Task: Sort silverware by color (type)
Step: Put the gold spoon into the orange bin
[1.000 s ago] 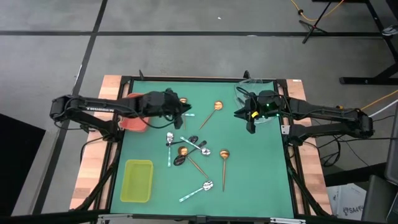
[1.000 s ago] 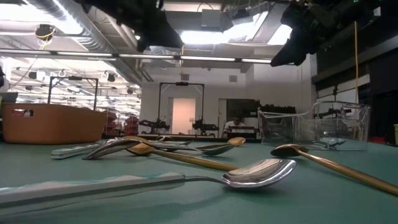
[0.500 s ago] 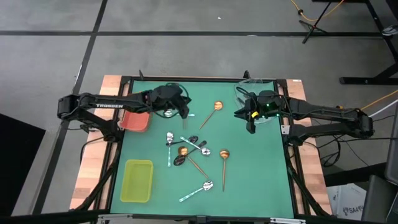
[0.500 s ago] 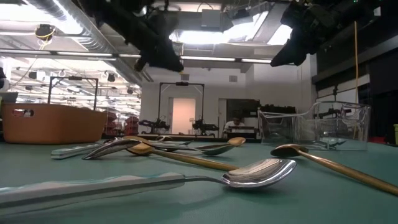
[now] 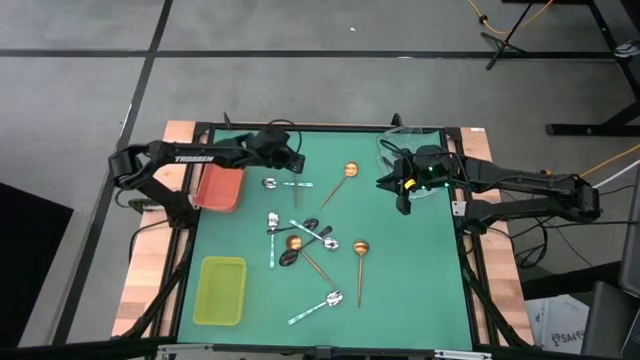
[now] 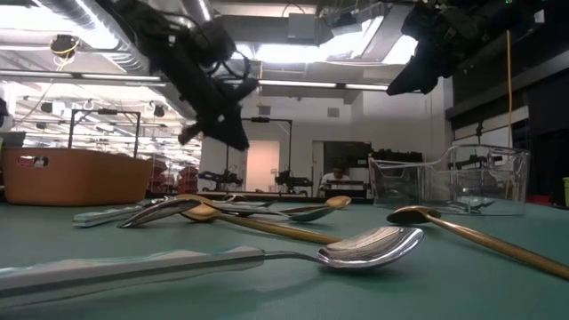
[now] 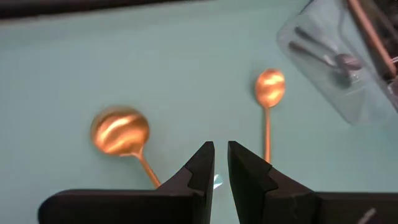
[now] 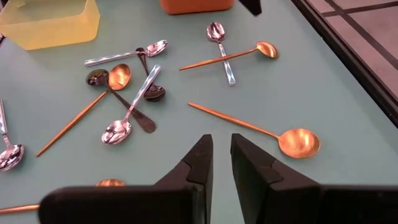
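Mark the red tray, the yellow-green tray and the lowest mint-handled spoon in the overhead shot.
red tray [image 5: 220, 188], high view, on its bare floor.
yellow-green tray [image 5: 221, 290], high view, on its bare floor.
mint-handled spoon [image 5: 318, 307], high view, where the pale handle meets the silver bowl.

Green table mat framed by a black rim, set on pale wooden boards. Red tray near the left edge; yellow-green tray nearer the front left corner, well apart from it. Clear tray at the far right corner. Grey floor beyond.
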You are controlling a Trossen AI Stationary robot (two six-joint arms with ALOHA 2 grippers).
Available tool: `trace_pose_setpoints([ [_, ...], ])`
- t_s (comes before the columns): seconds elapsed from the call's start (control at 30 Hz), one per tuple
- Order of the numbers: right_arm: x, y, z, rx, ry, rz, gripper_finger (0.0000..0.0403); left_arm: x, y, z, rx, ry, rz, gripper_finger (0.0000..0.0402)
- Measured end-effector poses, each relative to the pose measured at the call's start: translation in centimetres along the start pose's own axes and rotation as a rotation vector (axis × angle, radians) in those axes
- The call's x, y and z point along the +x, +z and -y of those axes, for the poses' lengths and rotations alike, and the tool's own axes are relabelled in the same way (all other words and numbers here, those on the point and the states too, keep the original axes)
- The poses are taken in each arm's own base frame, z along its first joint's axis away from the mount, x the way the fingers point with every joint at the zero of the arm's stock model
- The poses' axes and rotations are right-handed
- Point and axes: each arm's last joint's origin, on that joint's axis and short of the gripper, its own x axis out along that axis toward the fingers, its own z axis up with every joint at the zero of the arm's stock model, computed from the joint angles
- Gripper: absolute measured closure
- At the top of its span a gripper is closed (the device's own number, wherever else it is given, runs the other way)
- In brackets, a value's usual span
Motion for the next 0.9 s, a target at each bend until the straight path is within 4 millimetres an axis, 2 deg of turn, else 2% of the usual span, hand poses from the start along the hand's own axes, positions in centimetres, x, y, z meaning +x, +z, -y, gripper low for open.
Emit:
trace_pose_setpoints([
  [0.3, 0.0, 0.0, 0.0, 0.000, 0.000, 0.000, 0.0352, 2.4, 0.1, -2.2, -0.076, -0.008, -0.130, 0.0363],
  [0.47, 0.0, 0.0, 0.0, 0.000, 0.000, 0.000, 0.0352, 2.8, 0.0, -2.5, -0.155, -0.003, -0.155, 0.0363],
  [0.9, 0.0, 0.0, 0.0, 0.000, 0.000, 0.000, 0.0352, 2.7, -0.6, -3.0, -0.208, 0.069, -0.200, 0.0363],
])
